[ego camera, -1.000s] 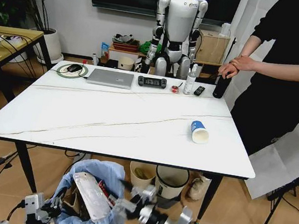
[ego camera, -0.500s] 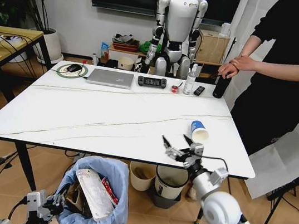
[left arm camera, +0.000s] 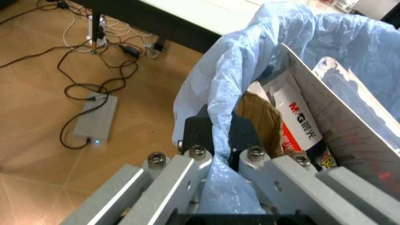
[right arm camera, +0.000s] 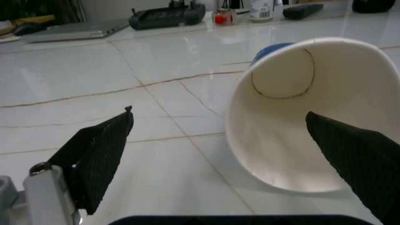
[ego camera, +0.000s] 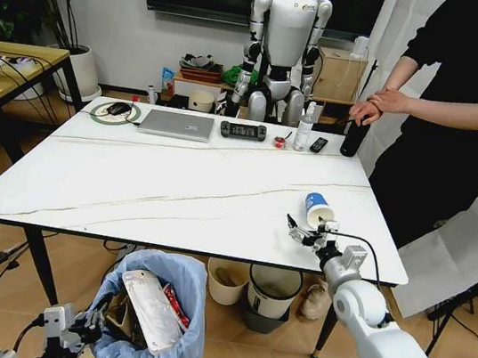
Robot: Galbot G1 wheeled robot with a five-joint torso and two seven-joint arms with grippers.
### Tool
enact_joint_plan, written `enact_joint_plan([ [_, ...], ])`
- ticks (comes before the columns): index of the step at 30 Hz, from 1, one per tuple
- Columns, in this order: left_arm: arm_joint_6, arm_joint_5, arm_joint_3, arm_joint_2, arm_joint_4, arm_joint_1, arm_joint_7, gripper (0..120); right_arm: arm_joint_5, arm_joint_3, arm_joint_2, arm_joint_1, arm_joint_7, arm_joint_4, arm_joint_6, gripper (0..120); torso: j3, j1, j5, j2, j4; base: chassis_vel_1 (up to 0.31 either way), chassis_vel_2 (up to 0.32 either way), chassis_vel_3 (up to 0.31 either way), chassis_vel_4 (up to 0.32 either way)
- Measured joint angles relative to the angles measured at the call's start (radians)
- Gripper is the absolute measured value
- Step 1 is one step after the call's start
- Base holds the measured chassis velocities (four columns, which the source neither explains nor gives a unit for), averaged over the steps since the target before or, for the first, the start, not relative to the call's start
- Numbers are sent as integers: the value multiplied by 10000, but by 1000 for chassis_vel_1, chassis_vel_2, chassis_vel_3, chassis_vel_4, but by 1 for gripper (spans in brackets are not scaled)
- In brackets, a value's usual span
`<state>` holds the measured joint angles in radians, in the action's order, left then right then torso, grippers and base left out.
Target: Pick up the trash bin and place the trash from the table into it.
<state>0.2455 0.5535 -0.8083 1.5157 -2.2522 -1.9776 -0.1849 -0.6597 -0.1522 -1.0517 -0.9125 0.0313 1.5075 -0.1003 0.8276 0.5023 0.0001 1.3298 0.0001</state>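
Trash bin [ego camera: 151,314] hangs pinched by left gripper [left arm camera: 218,140]; right gripper [ego camera: 307,234], fingers spread, lines up on blue paper cup [ego camera: 317,210]

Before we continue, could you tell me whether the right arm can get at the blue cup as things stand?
Probably yes: the right gripper is open just before the cup, which lies on its side with its mouth facing it and bare table around.

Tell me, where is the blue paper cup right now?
The cup lies on its side on the white table, toward its right front corner, with the right gripper open just before its mouth.
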Motion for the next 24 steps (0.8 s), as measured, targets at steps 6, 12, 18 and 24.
enact_joint_plan([
  [6, 0, 6, 0, 1, -14, 9, -1, 0, -102, 103, -98, 583, -160, -660, 32, 86, 0, 0, -1, 0, 0, 0, 0, 0, 0],
  [12, 0, 7, -5, 0, -14, 23, -1, 0, -208, 117, -127, 661, -192, -729, 38, 64, 0, 0, -1, 0, 0, 0, 0, 0, 0],
  [18, 0, 7, -7, -9, 22, 42, -1, 0, -243, 120, -131, 637, -194, -699, 40, 40, 0, 0, -1, 1, 0, 0, 0, 0, 0],
  [24, 0, 9, -6, -32, 77, 84, -2, 0, -286, 113, -138, 605, -203, -684, 46, 20, -1, 0, -1, 2, -1, 0, 0, 0, 0],
])
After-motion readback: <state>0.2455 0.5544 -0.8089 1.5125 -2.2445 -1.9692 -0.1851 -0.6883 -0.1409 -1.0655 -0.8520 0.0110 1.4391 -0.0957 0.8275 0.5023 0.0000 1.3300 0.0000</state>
